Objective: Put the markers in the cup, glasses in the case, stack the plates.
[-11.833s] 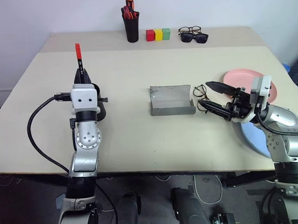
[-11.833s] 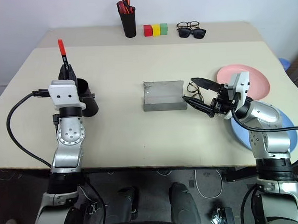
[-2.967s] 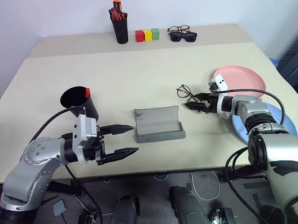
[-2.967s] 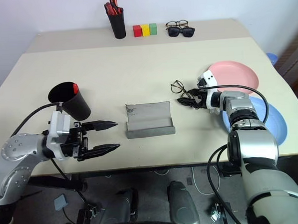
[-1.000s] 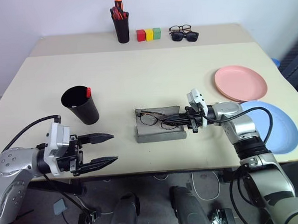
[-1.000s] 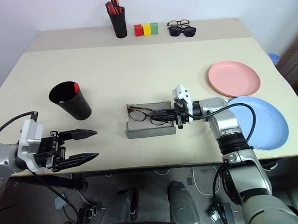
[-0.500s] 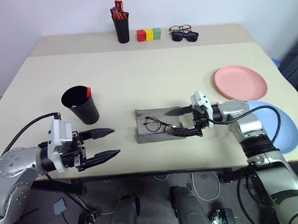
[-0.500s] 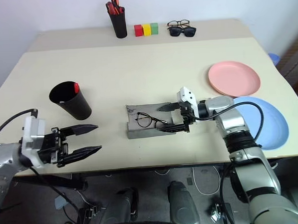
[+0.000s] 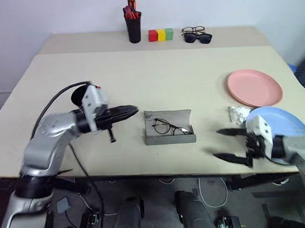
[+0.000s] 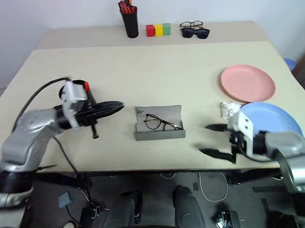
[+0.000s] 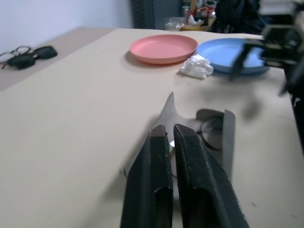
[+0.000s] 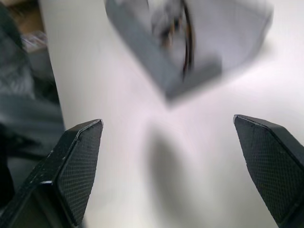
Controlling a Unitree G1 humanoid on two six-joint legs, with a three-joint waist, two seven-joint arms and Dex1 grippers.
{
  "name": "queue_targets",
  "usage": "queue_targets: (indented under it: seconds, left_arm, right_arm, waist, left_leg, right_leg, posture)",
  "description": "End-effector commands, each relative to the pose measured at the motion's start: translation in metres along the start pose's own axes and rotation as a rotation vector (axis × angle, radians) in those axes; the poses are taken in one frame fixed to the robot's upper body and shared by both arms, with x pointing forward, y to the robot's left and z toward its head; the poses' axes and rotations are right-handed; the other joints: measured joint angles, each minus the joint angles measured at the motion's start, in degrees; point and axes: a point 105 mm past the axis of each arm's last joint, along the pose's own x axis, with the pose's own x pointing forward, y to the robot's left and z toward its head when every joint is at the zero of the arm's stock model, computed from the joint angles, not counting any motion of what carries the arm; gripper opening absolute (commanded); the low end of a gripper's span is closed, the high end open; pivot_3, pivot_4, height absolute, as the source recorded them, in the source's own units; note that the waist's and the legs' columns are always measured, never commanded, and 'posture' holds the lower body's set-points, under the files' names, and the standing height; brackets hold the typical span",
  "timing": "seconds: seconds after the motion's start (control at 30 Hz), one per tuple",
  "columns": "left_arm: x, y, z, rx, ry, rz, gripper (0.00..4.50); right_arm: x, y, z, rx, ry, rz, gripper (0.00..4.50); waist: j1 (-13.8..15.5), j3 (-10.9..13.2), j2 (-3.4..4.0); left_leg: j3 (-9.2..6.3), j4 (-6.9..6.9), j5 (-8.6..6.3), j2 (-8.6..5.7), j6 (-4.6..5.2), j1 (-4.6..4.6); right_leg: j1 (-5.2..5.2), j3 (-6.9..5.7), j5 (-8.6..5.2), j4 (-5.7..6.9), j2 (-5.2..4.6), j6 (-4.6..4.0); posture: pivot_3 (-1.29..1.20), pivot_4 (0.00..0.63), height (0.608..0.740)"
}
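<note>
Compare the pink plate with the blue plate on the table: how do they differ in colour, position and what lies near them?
The pink plate is salmon, the blue plate light blue. The pink plate lies farther back on the table; the blue plate sits at the near edge, by the right claw. A crumpled white wad lies against the blue plate's rim, and the pink plate is close beside it. Both are round, flat, empty and not yet stacked.

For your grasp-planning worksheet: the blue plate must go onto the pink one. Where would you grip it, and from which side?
Probably the blue plate's raised rim on its near edge, which lies just inside the table front. Come in level from the robot's side, one finger above and one below; it lies too flat to pinch from above.
</note>
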Motion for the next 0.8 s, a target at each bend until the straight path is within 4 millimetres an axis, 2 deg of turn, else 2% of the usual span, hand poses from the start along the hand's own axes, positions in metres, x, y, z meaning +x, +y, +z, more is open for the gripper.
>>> queue_targets:
  seconds: [0.03,0.2,0.3,0.4,0.57,0.8]
  left_arm:
    - [0.018,0.015,0.009,0.087,0.024,0.019,0.04]
    - [0.056,0.030,0.014,0.206,0.110,-0.014,0.04]
    - [0.080,0.036,0.024,0.242,0.132,-0.072,0.04]
    - [0.102,0.043,0.021,0.357,0.235,-0.102,0.04]
    - [0.122,0.044,0.009,0.468,0.318,-0.180,0.04]
    - [0.132,0.049,0.003,0.483,0.356,-0.215,0.04]
  right_arm:
    - [-0.012,0.007,0.005,-0.094,-0.005,-0.069,4.50]
    - [-0.026,0.012,-0.002,-0.111,-0.050,-0.182,4.50]
    - [-0.040,0.010,-0.002,-0.140,-0.084,-0.284,4.50]
    - [-0.056,0.008,-0.001,-0.180,-0.089,-0.395,4.50]
    - [-0.072,0.017,-0.004,-0.178,-0.076,-0.482,4.50]
    - [-0.078,0.034,-0.002,-0.144,-0.077,-0.498,4.50]
  waist:
    - [0.0,0.0,-0.02]
    - [0.2,0.0,-0.09]
    - [0.3,0.0,-0.17]
    - [0.3,0.1,-0.23]
    - [0.3,0.1,-0.25]
    - [0.3,0.2,-0.39]
  left_leg:
    - [0.00,0.01,0.00,0.01,0.00,0.01]
    - [-0.01,0.04,0.00,-0.02,0.00,-0.02]
    - [-0.04,0.01,0.00,-0.04,0.00,-0.04]
    - [-0.04,0.01,0.00,-0.05,0.00,-0.07]
    - [-0.04,-0.10,-0.01,-0.04,0.00,-0.05]
    - [-0.04,-0.03,-0.02,-0.05,0.00,-0.20]
  right_leg:
    - [0.00,0.00,-0.04,-0.01,0.01,0.07]
    - [0.04,0.00,-0.07,-0.05,0.00,0.15]
    - [0.05,-0.01,-0.09,-0.07,0.00,0.17]
    - [0.04,-0.01,-0.12,-0.11,-0.01,0.21]
    - [0.01,-0.01,-0.14,-0.16,-0.02,0.22]
    - [-0.05,-0.01,-0.18,-0.19,-0.03,0.28]
  posture:
    - [0.00,0.150,0.740]
    - [0.00,0.150,0.740]
    - [0.00,0.150,0.740]
    - [0.00,0.150,0.740]
    - [0.00,0.150,0.740]
    - [0.00,0.150,0.740]
